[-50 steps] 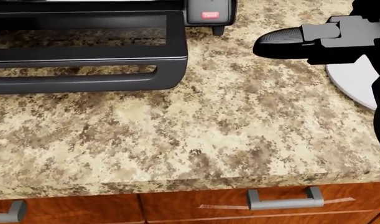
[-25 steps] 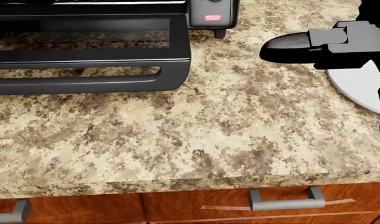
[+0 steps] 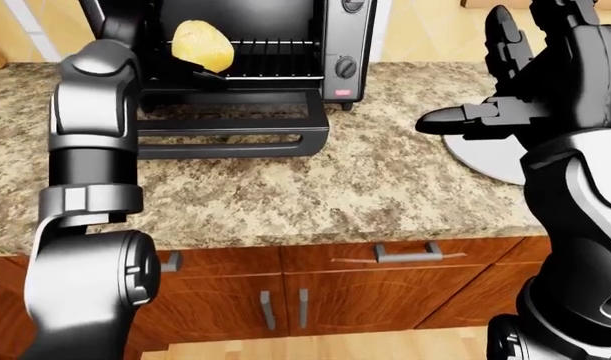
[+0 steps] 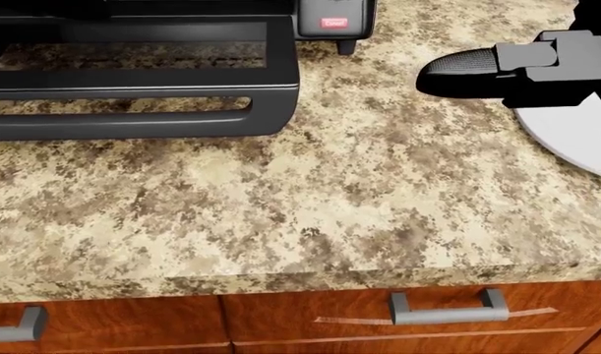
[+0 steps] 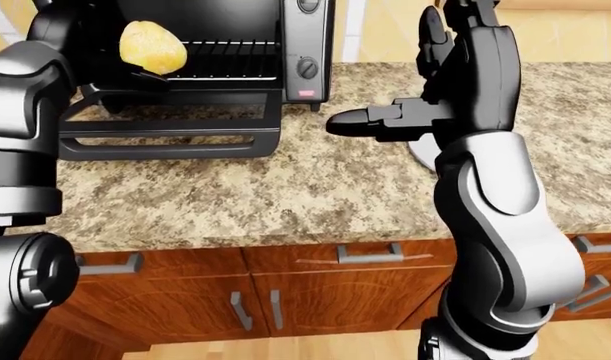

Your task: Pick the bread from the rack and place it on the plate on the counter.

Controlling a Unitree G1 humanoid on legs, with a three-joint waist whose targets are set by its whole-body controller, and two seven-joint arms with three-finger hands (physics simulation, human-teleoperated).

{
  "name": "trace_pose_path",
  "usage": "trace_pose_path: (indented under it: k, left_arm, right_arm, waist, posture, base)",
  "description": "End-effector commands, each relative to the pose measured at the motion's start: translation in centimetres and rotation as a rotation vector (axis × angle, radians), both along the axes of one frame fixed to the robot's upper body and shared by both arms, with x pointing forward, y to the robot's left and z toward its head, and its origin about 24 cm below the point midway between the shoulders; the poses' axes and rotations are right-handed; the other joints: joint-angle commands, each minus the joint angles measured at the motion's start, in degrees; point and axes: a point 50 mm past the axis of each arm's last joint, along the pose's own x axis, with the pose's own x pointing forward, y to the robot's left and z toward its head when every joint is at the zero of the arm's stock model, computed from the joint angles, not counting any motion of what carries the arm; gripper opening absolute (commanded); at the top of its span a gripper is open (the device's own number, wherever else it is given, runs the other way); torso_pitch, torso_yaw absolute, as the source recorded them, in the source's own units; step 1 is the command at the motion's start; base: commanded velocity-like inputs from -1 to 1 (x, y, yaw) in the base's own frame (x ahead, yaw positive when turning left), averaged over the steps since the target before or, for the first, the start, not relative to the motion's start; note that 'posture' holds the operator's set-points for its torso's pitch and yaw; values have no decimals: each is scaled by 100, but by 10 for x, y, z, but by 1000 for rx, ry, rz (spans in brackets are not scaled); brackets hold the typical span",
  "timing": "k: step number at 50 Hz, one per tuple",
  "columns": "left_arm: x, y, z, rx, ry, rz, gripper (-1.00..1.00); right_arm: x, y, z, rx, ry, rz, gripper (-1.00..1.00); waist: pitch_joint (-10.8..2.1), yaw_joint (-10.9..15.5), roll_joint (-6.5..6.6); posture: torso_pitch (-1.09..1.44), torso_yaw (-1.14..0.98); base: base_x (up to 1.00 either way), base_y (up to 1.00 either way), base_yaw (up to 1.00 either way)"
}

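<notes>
Nearest the camera in the left-eye view run the wooden cabinet doors [image 3: 315, 289] with grey handles, under the edge of the speckled granite counter [image 3: 315, 187]. The left arm [image 3: 85, 225] rises up the left side of that view and reaches toward the open toaster oven [image 3: 275, 45]; where it ends, the left hand [image 3: 200, 73] is mostly hidden, so whether its fingers are closed I cannot tell, though a dark part sits right under the bread. The right hand [image 3: 515, 97] is raised over the counter at the right, its fingers [image 3: 505, 41] spread wide and pointing up, the thumb sticking out toward the view's left, holding nothing. Just behind and below that hand lies the white plate [image 3: 485, 154] on the counter, partly covered by the hand and forearm; the head view shows its rim at the right edge under the black thumb. Farther off, the oven's door [image 3: 230, 135] is folded down flat onto the counter. The bread [image 3: 203, 45], a pale yellow rounded piece, stands up at the left of the oven's opening, in front of the wire rack [image 3: 275, 69], well apart from the plate.
</notes>
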Motion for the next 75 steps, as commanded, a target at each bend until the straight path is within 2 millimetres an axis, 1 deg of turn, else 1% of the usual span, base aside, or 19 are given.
trace_pose_path:
  k: [1,25,26,29,30,32,33,36,39,42,43,47,50,52,53,54,55,62,75]
  left_arm:
    - [-7,-3,28,16,-112,-13,100]
    - [-4,-5,18,19,-75,-28,100]
    - [-4,-5,17,19,-72,-29,83]
    - [-4,-4,17,19,-69,-27,75]
    - [-4,-4,16,19,-64,-28,58]
    - [-4,-5,15,20,-62,-32,51]
    - [-4,-5,15,21,-61,-32,33]
    - [-4,-5,15,23,-58,-35,25]
    - [-4,-6,14,25,-54,-43,3]
    - [-5,-6,13,29,-48,-49,-4]
    - [-5,-6,12,30,-46,-50,-14]
    - [-6,-6,12,32,-44,-50,-24]
    - [-6,-7,11,35,-40,-53,-51]
    - [-6,-7,10,39,-36,-55,-53]
    - [-6,-8,10,40,-35,-58,-64]
    - [-6,-8,10,41,-35,-58,-93]
    - [-5,-8,9,44,-32,-58,-100]
    - [-12,-9,19,49,-50,-57,-100]
    - [-27,-14,40,65,-86,-68,-100]
  right_arm:
    - [-6,0,12,-2,-74,-5,100]
    - [-10,-3,9,-2,-73,-13,100]
    - [-9,-3,9,-2,-72,-14,100]
    - [-9,-3,9,-1,-73,-14,100]
    - [-9,-3,10,-1,-73,-14,100]
    - [-8,-3,11,-1,-74,-12,100]
    - [-8,-3,11,-1,-75,-13,100]
    - [-8,-2,13,-3,-78,-10,100]
    - [-8,-2,14,-3,-79,-9,100]
    - [-8,-2,14,-4,-79,-8,100]
    - [-8,-2,14,-4,-79,-9,100]
    - [-8,-2,14,-3,-79,-10,100]
    - [-9,-3,14,-4,-80,-12,100]
    - [-9,-4,14,-3,-80,-14,100]
    - [-9,-4,13,-3,-80,-14,100]
    - [-9,-4,13,-2,-79,-15,100]
    - [-9,-4,12,-3,-78,-15,100]
    - [-9,-4,11,-2,-78,-17,100]
    - [-9,-4,11,0,-77,-16,100]
  waist:
    - [-165,-1,14]
    - [-184,-4,14]
    - [-184,-4,15]
    - [-182,-5,17]
    - [-182,-6,18]
    - [-182,-10,21]
    - [-181,-11,22]
    - [-181,-8,23]
    - [-180,-5,26]
    - [-179,-3,28]
    - [-179,-2,29]
    - [-182,-2,31]
    - [-185,-4,34]
    - [-186,-3,36]
    - [-186,-3,37]
    - [-185,-3,37]
    - [-186,-2,38]
    - [-197,-13,45]
    - [-149,-17,26]
  posture:
    - [0,0]
    - [0,0]
    - [0,0]
    - [0,0]
    - [0,0]
    - [0,0]
    - [0,0]
    - [0,0]
    - [0,0]
    - [0,0]
    - [0,0]
    - [0,0]
    - [0,0]
    - [0,0]
    - [0,0]
    - [0,0]
    - [0,0]
    - [0,0]
    - [0,0]
  base:
    - [0,0,0]
    - [0,0,0]
    - [0,0,0]
    - [0,0,0]
    - [0,0,0]
    - [0,0,0]
    - [0,0,0]
    - [0,0,0]
    - [0,0,0]
    - [0,0,0]
    - [0,0,0]
    - [0,0,0]
    - [0,0,0]
    - [0,0,0]
    - [0,0,0]
    - [0,0,0]
    - [0,0,0]
    - [0,0,0]
    - [0,0,0]
